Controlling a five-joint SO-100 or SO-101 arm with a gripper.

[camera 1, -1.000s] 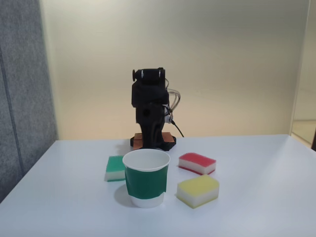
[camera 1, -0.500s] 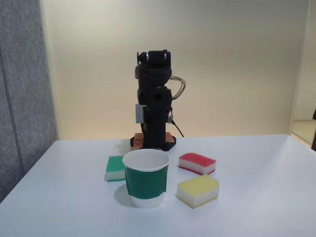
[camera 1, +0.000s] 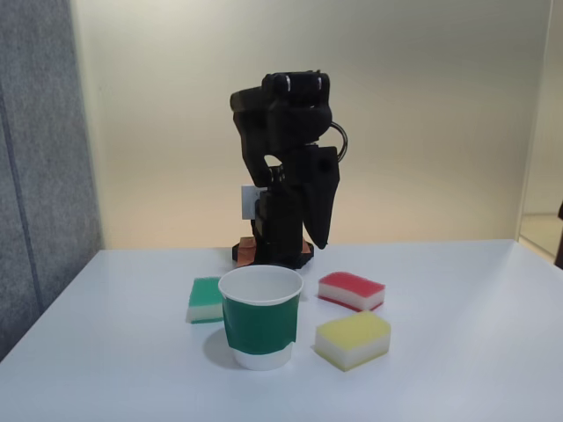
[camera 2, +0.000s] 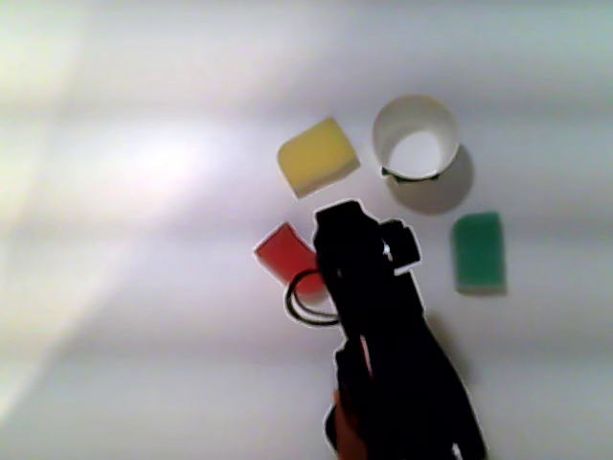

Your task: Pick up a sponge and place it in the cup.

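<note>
Colours recorded — sponge [camera 1: 352,290] red over white, cup [camera 1: 259,316] white with a dark green band, further sponges yellow-topped [camera 1: 353,338] and green-topped [camera 1: 206,299], arm [camera 1: 286,167] black, table [camera 1: 457,352] white.

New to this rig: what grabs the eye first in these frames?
The black arm's gripper hangs above the table behind the things, its tip pointing down, and I can't tell whether it is open. In front stands the cup, white with a green band, upright and empty. Three sponges lie around it in the fixed view: the red-topped sponge behind to the right, a yellow sponge right of the cup, and a green sponge to the left.
</note>
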